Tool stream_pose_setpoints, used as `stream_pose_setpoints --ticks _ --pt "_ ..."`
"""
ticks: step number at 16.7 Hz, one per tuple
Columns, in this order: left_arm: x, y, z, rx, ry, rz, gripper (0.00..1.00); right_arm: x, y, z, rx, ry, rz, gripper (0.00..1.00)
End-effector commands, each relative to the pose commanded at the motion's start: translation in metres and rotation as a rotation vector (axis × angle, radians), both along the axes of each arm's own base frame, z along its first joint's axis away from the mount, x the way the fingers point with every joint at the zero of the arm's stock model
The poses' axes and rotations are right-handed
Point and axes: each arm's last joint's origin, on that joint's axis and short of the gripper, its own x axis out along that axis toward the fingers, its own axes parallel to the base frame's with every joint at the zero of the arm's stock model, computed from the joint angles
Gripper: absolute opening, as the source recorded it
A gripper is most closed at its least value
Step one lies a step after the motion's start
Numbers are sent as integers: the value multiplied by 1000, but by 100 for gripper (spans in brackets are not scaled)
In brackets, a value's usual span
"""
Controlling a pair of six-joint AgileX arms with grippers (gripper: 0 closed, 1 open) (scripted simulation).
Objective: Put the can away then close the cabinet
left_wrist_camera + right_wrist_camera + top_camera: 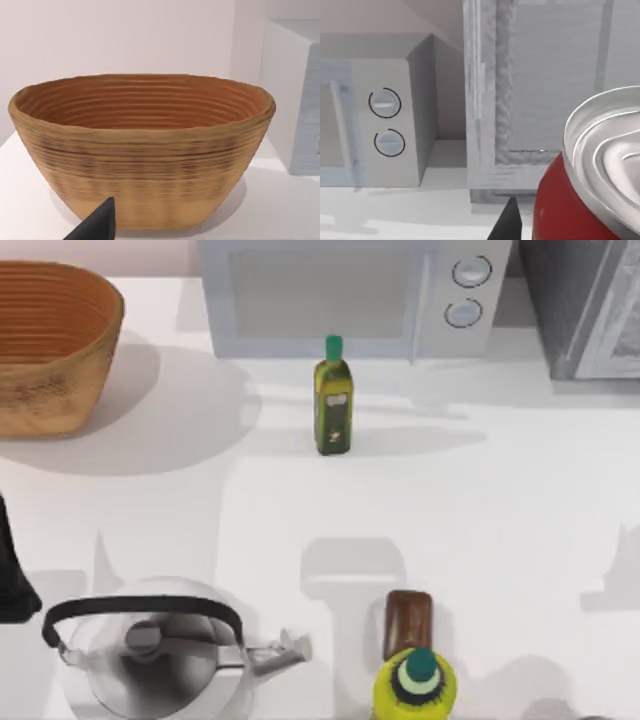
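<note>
The right gripper's hold on the can (pixel 580 200) is unclear; swung carelessly, it could strike the cabinet (pixel 520 100) frame.

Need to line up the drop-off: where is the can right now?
The can sits close up in the right wrist view, in front of the cabinet, with the microwave beside the cabinet.

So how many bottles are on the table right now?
2. The green bottle stands in front of the microwave; the yellow bottle is at the near edge, beside the kettle. Others could be out of frame.
</note>
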Motion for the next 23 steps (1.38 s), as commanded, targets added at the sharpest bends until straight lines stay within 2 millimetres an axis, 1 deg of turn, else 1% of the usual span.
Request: stream_pose_setpoints --ticks 3,9,10,12,14,16,19,23 --pt "0 0 0 0 0 0 100 -3 -4 -12 -8 8 -17 0" --pt "0 0 0 0 0 0 100 -3 -4 -12 -7 10 -17 0" --pt "0 0 0 0 0 0 100 -4 -3 -9 -6 8 -15 0" --pt "0 0 0 0 0 0 100 -4 -3 5 -2 3 -10 0" --pt "0 0 0 0 0 0 100 -4 -1 29 0 -1 -3 0" --pt "0 0 0 0 0 0 100 -2 1 64 0 -8 5 0" --pt "0 0 0 0 0 0 100 6 5 128 0 -22 17 0" --pt "0 0 0 0 0 0 100 30 13 217 2 -46 29 0"
